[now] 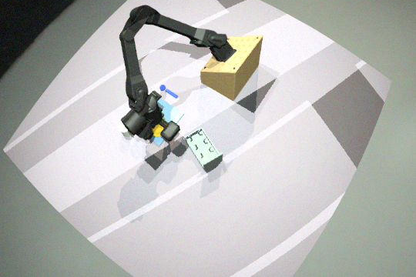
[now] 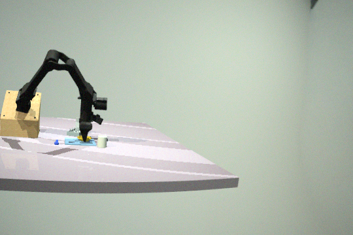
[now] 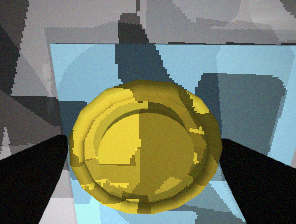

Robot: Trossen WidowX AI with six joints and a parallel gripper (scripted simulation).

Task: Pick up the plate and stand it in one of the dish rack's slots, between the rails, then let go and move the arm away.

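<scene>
The yellow plate (image 3: 145, 147) lies flat on a light blue mat (image 3: 250, 100). In the top view only a sliver of the plate (image 1: 157, 131) shows under the arm's wrist. My gripper (image 3: 144, 144) is open and low over the plate, with one dark finger on each side of its rim and nothing held. From the side, the fingertips (image 2: 85, 138) reach down to the plate (image 2: 81, 138) on the mat. The pale green dish rack (image 1: 203, 149) stands on the table to the right of the mat, apart from the gripper, and also shows in the side view (image 2: 74, 130).
A wooden box (image 1: 232, 65) carries the arm's base at the back. A small blue object (image 1: 168, 91) lies beside the mat's far edge. A pale cylinder cup (image 2: 102, 141) stands close to the mat's end.
</scene>
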